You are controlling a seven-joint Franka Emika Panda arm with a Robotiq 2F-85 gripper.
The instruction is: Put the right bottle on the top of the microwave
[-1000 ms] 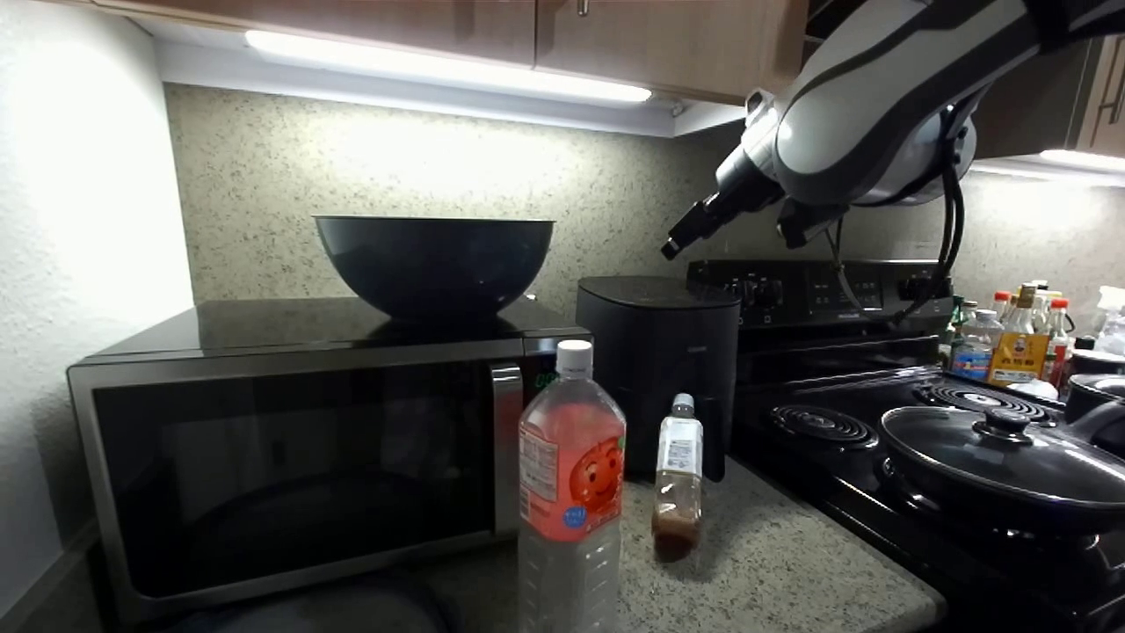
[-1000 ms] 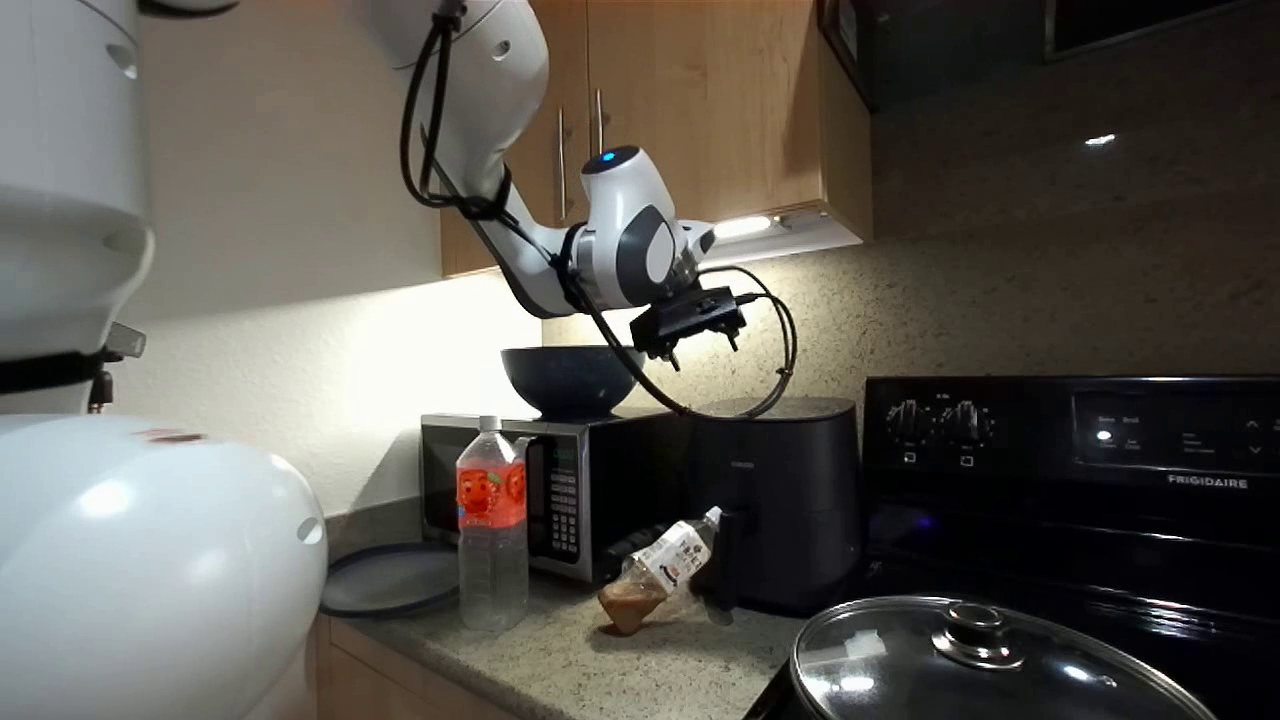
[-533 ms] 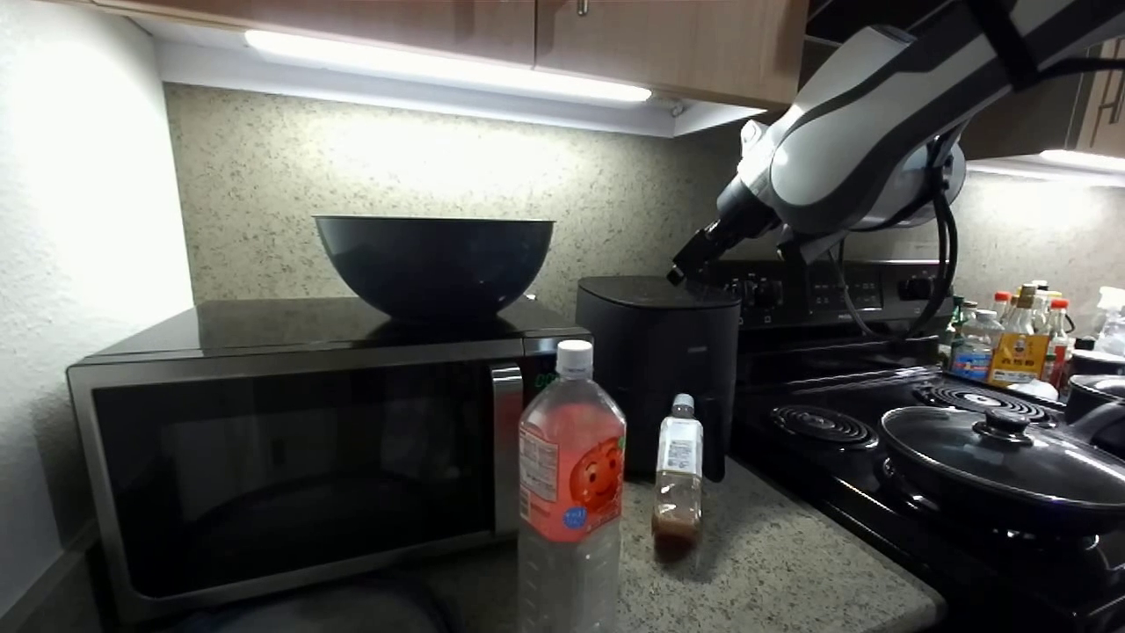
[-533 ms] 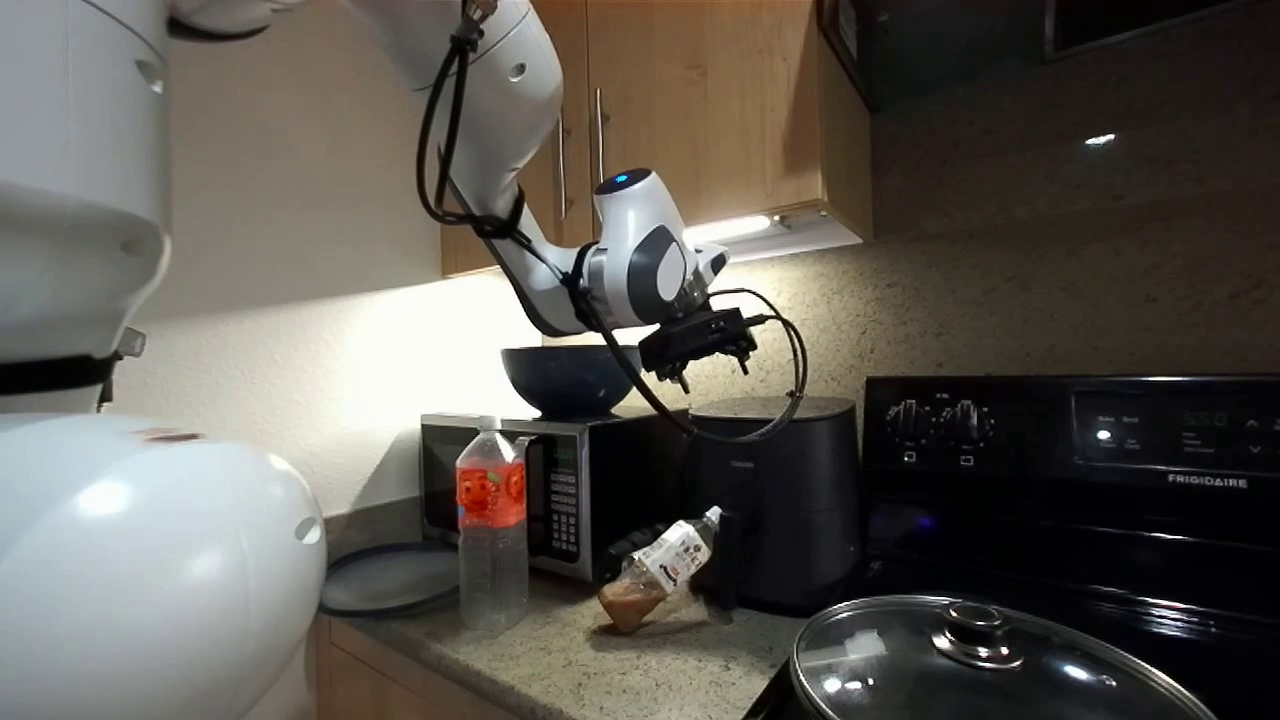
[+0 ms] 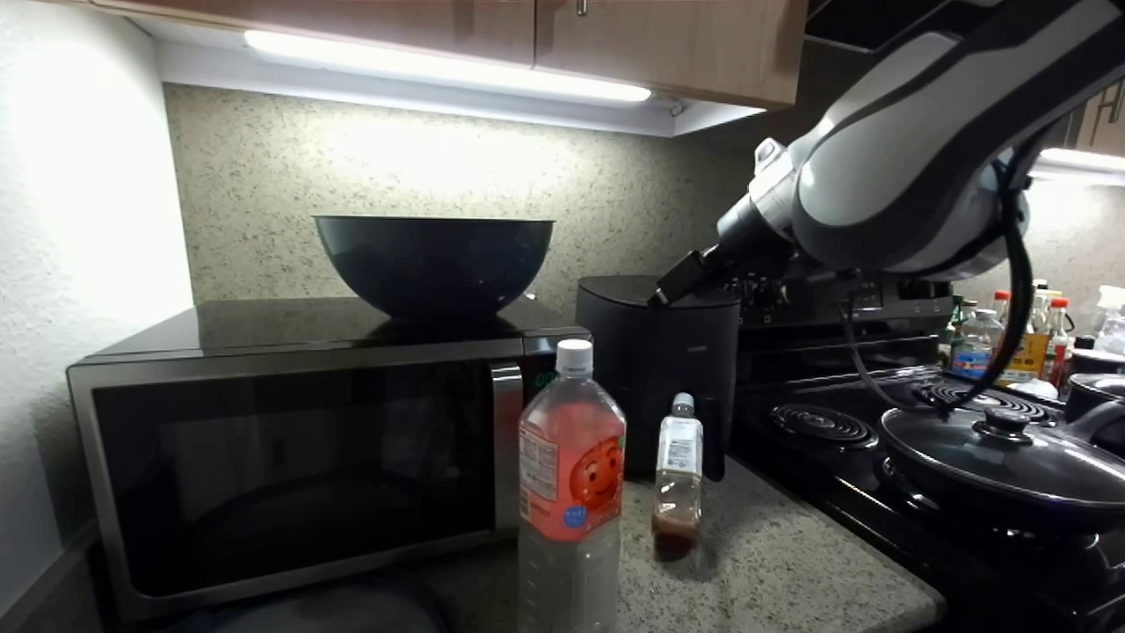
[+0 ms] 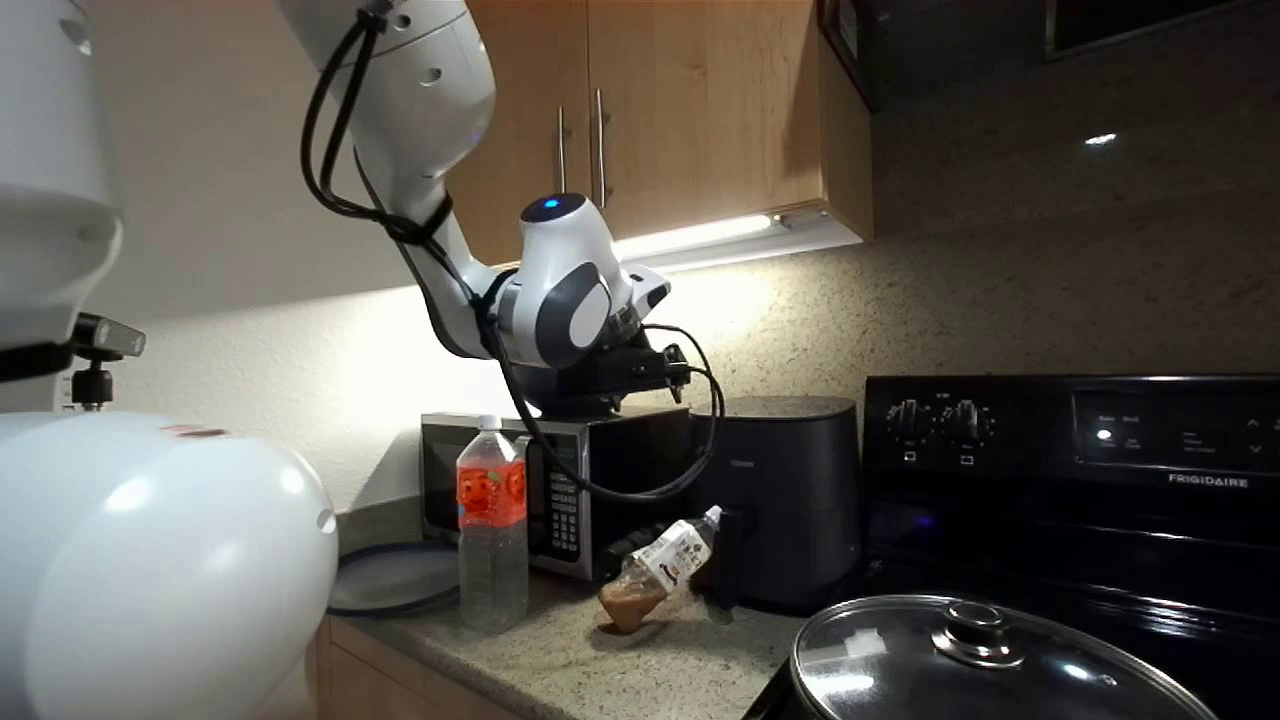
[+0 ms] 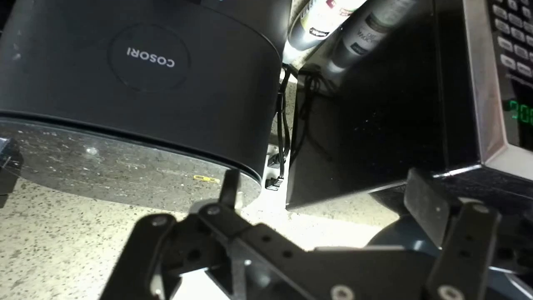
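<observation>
The small white-capped plastic bottle [image 5: 678, 483] rests tilted on the speckled countertop [image 5: 782, 563], well below its goal. The microwave [image 5: 264, 330] is where we must bring it, and beside that stands the black Cosori air fryer [image 5: 650, 378], toward which the bottle's neck slants. A dark mixing bowl [image 5: 435, 268] takes up part of the microwave's top, so we do well to choose a landing spot beside it before lifting. The tall red-labelled bottle [image 5: 571, 492] stands in front of the microwave, and our route should rise over it. Our gripper [image 7: 325, 189] hangs high near the air fryer's top, released, its fingers [image 7: 429, 208] spread wide with nothing between them. We judge the step in hand to be the approach: the wrist view does not show our bottle, so we should find it there first, then come down with a finger on either side, matched to its slant, and squeeze slowly, lest a nudge topple it. Whether its cap [image 5: 683, 402] touches the air fryer we cannot tell.
</observation>
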